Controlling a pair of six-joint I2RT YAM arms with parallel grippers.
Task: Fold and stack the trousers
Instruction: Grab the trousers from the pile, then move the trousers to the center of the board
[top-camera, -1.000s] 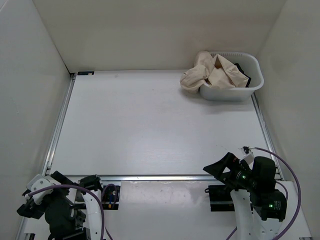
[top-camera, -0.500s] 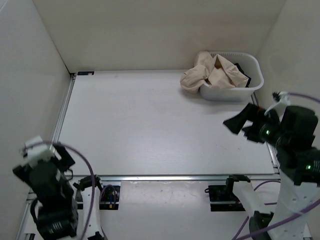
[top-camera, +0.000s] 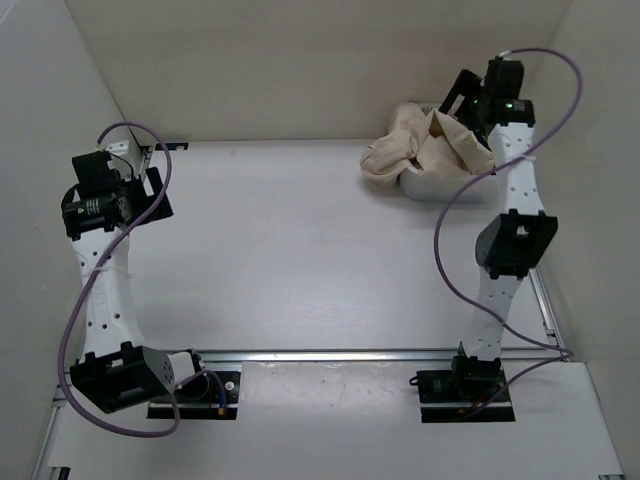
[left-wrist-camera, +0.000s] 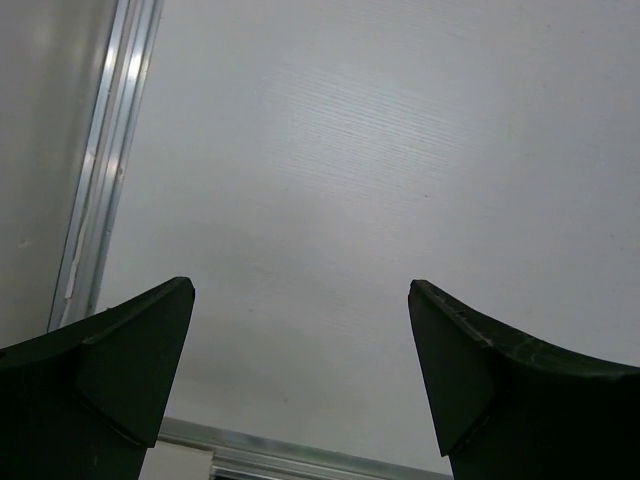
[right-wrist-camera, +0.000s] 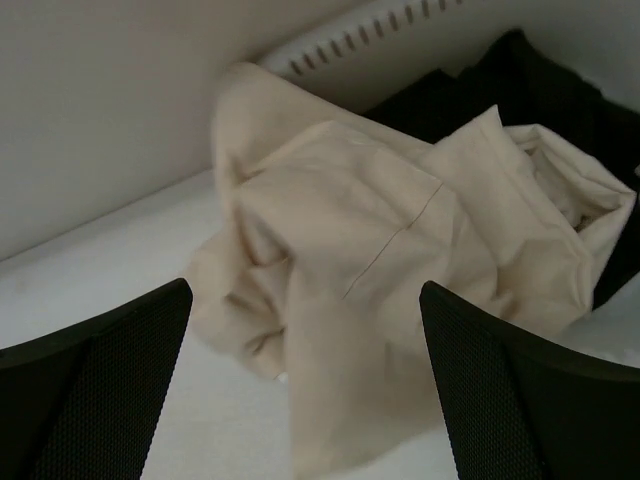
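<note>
Tabletop (top-camera: 300, 260): white, and the only load is at the 1-2 o'clock corner in the top view.

Left arm (top-camera: 100, 270) is raised and reaches toward 10 o'clock. Right arm (top-camera: 505, 240) is stretched up toward 1 o'clock, with its wrist over the basket.

Basket (top-camera: 455, 188): pale plastic tub with a slotted rim, sitting at the 1-2 o'clock corner against the far wall.

Trousers (right-wrist-camera: 380, 260): cream, bunched and unfolded. Part is in the basket and part hangs over its 9 o'clock rim onto the tabletop. A seam line shows across the top fold.

Black garment (right-wrist-camera: 520, 80): in the basket, behind and under the trousers at the 1 o'clock side of the right wrist view.

Aluminium rail (left-wrist-camera: 100, 170): runs along the tabletop's 9 o'clock edge, seen in the left wrist view.

Right end effector (right-wrist-camera: 305, 300): spread wide, above the trousers, with nothing between the fingers and no contact visible.

Left end effector (left-wrist-camera: 300, 300): spread wide, carrying nothing, over bare tabletop just inside the rail.
</note>
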